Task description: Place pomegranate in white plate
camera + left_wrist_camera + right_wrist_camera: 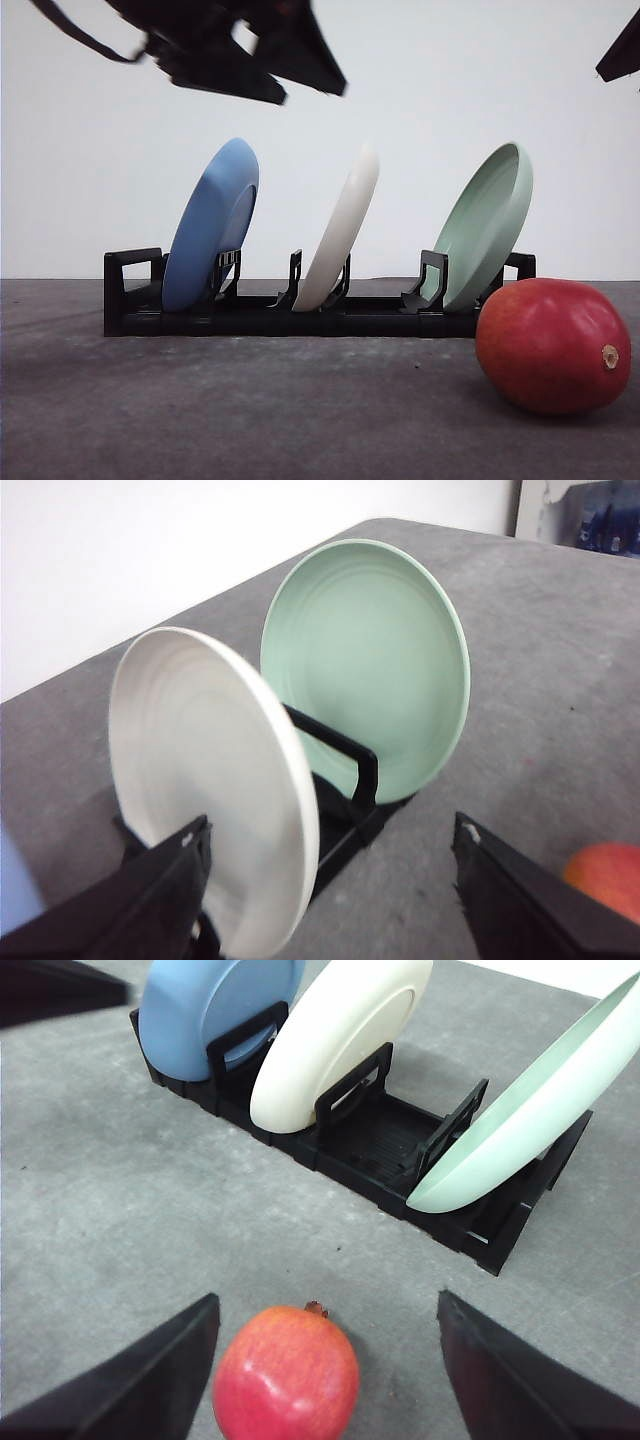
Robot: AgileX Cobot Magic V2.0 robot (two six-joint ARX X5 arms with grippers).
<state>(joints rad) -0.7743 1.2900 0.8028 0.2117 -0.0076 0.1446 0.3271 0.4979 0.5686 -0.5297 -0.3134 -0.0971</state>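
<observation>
Red pomegranate (286, 1372) lies ungrasped on the table, well below my right pincer (325, 1380)'s spread fingers; next my left pincer takes hold of the white plate (335, 1035) at twelve o'clock.

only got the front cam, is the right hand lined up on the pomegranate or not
Observer: The right hand is open, and the pomegranate sits well below its fingers in the right wrist view, not gripped.
Operator: and the left hand
Observer: The left hand is open too, pointed at the edge of the white plate.
Operator: is that plate touching its neighbour
Observer: No. It leans in the middle slot of the black rack, with a gap to the pale green plate.
</observation>
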